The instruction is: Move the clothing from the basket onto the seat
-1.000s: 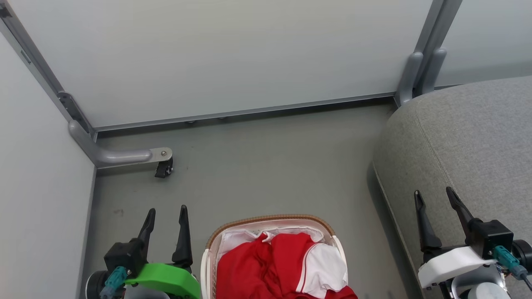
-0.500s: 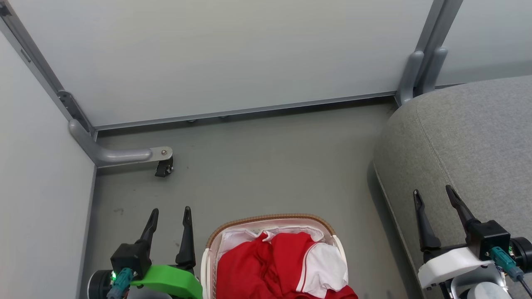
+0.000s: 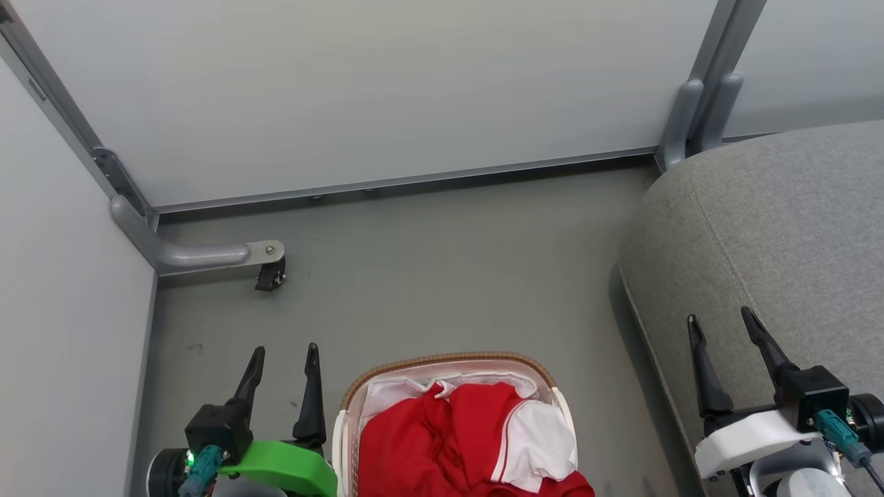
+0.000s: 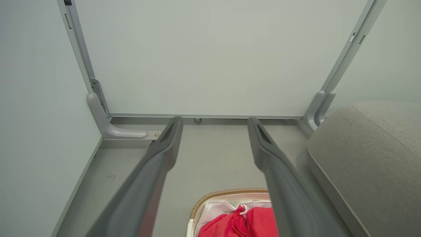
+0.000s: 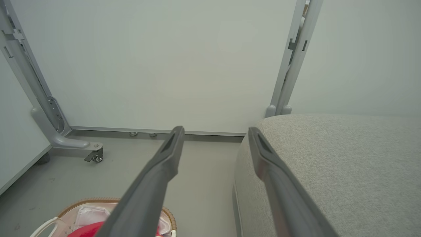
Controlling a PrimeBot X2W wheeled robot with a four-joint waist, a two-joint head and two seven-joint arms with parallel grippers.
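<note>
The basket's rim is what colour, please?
Woven brown; the basket rim shows best in head view.

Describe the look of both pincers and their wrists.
The left pincer: two long, dark, tapering fingers on a black block, a bright green wrist cover, a teal plug beside a small green light. The right pincer: the same fingers and block, a white wrist cover, a teal plug with a thin dark cable.

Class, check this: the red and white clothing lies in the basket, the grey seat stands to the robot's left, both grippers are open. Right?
No: the head view shows the seat on the robot's right. The clothing does lie in the basket, and the left gripper and right gripper are open.
</note>
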